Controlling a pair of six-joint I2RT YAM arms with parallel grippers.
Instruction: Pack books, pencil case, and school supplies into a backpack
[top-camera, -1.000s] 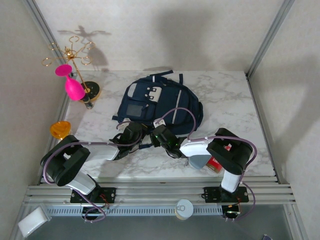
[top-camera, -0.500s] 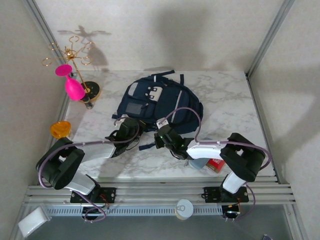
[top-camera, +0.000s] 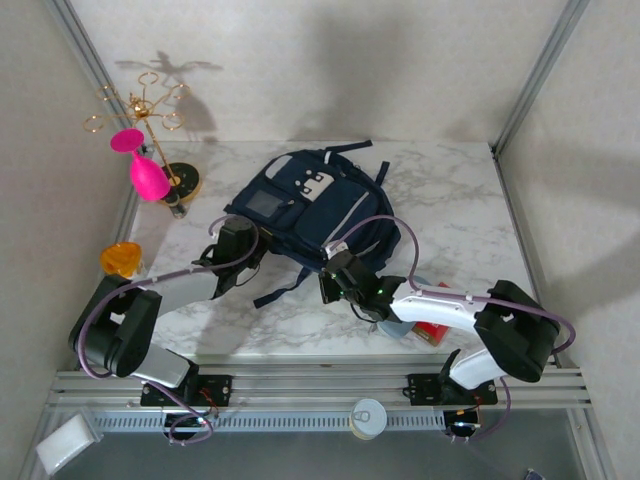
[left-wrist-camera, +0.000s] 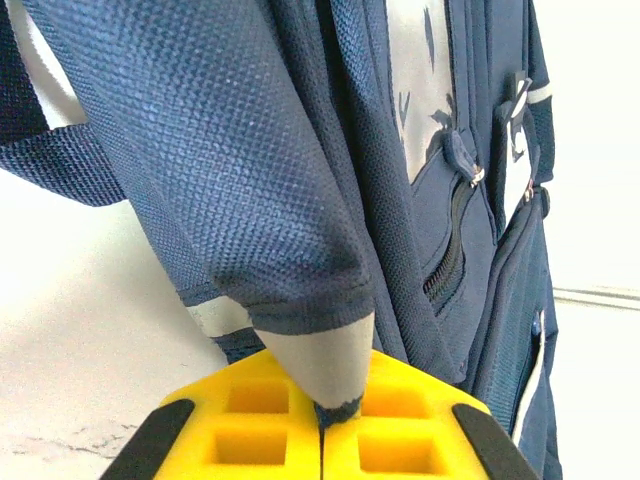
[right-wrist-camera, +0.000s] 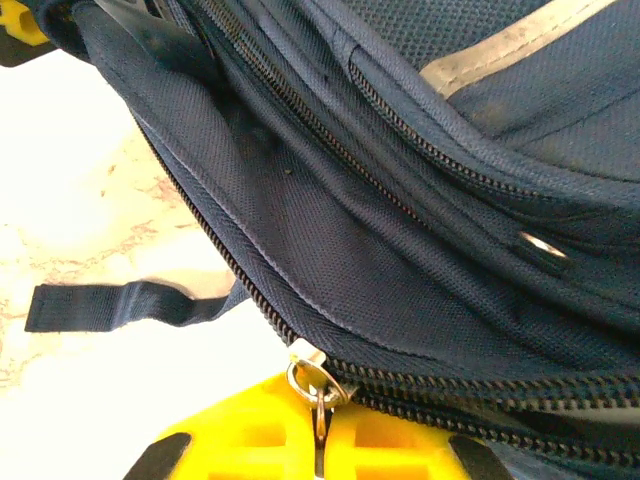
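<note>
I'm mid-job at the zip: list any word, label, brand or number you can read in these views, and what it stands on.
No text here is legible.
Navy blue fabric backpack, pale patch: dark printed marks, too blurred to read.
Small flat red pack: white markings, too small to read.

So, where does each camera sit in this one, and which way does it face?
Top external: above and behind the bases, looking down on the marble table; both arms show, left hand and right hand at the backpack.
Left wrist: on the left arm, looking along its yellow fingers, shut on a backpack fold.
Right wrist: on the right arm, facing the backpack's side; its fingers pinch the zipper pull.
Shared: the backpack appears in all three.
</note>
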